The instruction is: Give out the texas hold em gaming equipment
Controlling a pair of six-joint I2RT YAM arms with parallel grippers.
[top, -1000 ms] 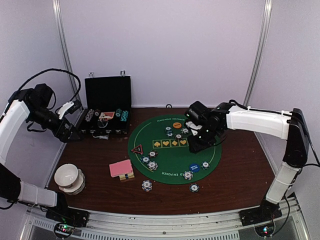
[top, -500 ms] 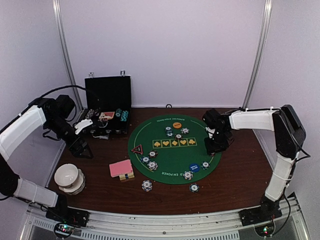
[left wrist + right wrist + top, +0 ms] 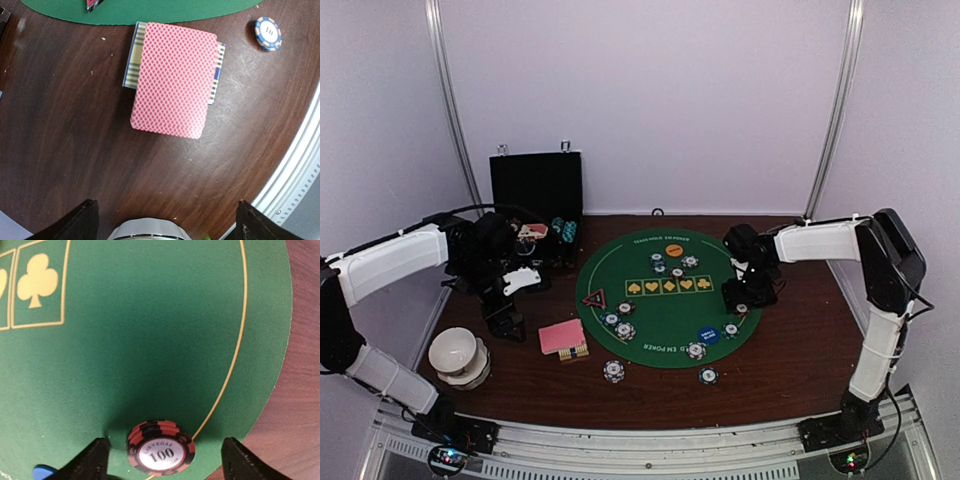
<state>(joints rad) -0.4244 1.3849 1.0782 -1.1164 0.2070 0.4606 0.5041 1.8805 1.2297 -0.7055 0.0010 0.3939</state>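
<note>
Hovered left gripper agape, pink-backed cards ahead of jaws. Straddled red-black chip stack with right gripper, jaws parted.

dark wood table, round green mat in the middle, black case back left, card box, white bowl, couple stray chips up front

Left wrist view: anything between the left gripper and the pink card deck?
Nothing visible. Only bare tabletop lies between the open left gripper and the pink card deck, which rests on the patterned card box.
</note>
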